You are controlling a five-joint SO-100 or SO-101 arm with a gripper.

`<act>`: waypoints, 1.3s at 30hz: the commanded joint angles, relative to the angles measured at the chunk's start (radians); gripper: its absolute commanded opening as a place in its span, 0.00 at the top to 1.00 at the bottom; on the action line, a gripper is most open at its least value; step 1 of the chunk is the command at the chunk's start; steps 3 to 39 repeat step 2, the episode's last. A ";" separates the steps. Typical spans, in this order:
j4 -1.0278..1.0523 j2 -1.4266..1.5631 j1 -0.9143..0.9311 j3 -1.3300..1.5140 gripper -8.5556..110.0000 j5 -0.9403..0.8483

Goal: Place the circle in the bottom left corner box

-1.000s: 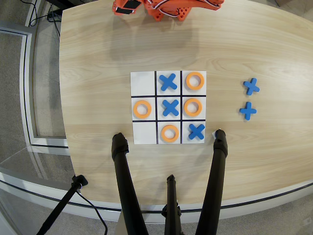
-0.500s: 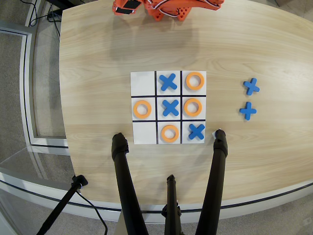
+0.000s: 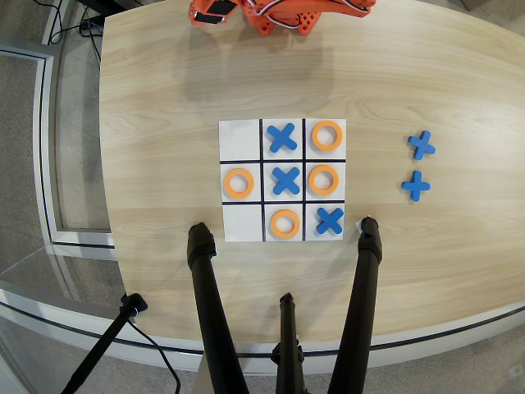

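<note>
All 4 orange rings lie on the paper grid [image 3: 281,180] in the overhead view, and none is in my tool. The ring [image 3: 284,223] in the bottom middle cell sits just beside the bottom left corner box [image 3: 242,222], which is empty; I judge it the likeliest circle to shift, though the ring [image 3: 238,183] in the cell directly above that box is equally close. The other 2 rings [image 3: 326,136] [image 3: 322,180] lie in the grid's right column.

My orange arm [image 3: 283,15] shows only at the top edge, well apart from the grid, and I cannot tell how its tool's fingers stand. To do this well I would come down over the ring's rim, pinch across the band, lift clear of the blue X [image 3: 285,179] at centre, and set it flat inside the black lines.

The pale wood desk [image 3: 164,123] carries 2 spare blue crosses [image 3: 422,145] [image 3: 416,186] right of the grid. Black tripod legs [image 3: 209,312] rise below it, with grey floor beyond.
</note>
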 commanded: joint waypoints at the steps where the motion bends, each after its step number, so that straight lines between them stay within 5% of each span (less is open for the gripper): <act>1: 0.009 0.017 0.000 0.055 0.93 0.005; 39: 0.009 0.017 0.000 0.055 0.93 0.005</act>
